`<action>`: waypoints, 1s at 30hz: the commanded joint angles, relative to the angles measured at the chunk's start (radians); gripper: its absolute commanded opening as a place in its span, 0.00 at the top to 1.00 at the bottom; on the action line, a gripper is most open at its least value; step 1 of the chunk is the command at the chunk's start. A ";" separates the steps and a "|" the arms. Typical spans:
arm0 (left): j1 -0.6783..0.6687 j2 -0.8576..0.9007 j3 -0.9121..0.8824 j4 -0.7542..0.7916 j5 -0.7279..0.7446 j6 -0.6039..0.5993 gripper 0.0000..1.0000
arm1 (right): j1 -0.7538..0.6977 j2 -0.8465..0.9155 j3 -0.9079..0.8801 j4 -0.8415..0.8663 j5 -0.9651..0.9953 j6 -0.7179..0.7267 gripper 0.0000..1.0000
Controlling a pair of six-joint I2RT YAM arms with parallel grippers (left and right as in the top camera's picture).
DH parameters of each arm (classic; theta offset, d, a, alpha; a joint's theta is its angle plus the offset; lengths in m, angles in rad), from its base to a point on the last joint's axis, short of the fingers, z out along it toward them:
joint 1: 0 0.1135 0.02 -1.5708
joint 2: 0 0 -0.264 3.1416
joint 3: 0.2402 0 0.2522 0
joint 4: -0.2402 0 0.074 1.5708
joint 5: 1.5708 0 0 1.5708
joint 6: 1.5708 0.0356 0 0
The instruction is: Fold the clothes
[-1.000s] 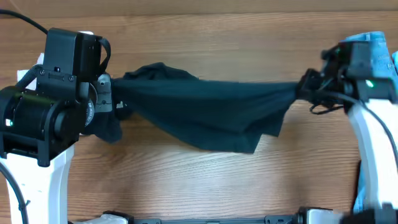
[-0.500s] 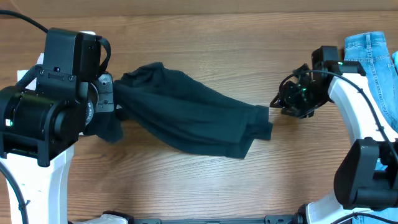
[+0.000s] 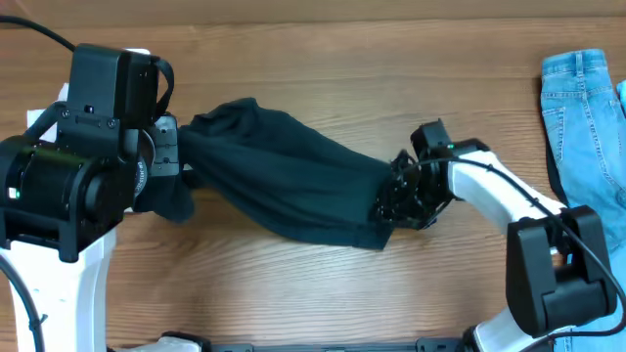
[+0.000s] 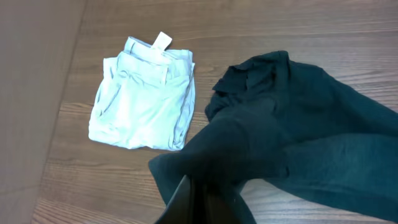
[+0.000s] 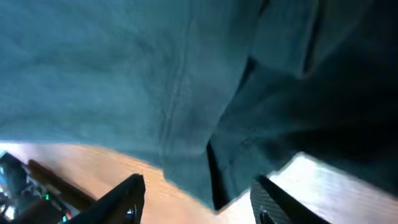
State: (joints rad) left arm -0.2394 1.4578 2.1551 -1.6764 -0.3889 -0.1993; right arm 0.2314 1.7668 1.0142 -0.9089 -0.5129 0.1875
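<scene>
currently on the opening step: getting the t-shirt stretched flat, no fold made yet. hangs bunched from the raised left tool, slanting down to the table. left tool clamped on its left end, pinching cloth. right tool at its right end, spread apart, hem between the fingers but not pinched. jeans well apart beyond that right end; shorts near the left end. next, probably: close on the hem, then pull level to spread the cloth.
</scene>
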 commanded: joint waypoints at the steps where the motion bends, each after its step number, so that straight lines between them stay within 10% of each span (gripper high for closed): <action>1: 0.010 -0.013 0.023 0.005 -0.002 0.020 0.96 | 0.006 -0.003 -0.059 0.078 -0.106 -0.002 0.44; 12: 0.010 -0.013 0.023 0.000 -0.002 0.021 0.96 | 0.051 -0.003 -0.067 0.192 -0.140 -0.009 0.76; 19: 0.010 -0.013 0.023 -0.001 -0.002 0.029 0.96 | 0.048 -0.003 -0.067 0.137 0.012 -0.005 0.51; 30: 0.010 -0.013 0.023 0.001 0.010 0.032 0.96 | 0.049 -0.003 -0.067 0.235 -0.022 0.029 0.59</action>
State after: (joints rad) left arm -0.2394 1.4578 2.1551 -1.6794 -0.3851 -0.1802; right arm 0.2813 1.7672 0.9497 -0.6907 -0.4873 0.2024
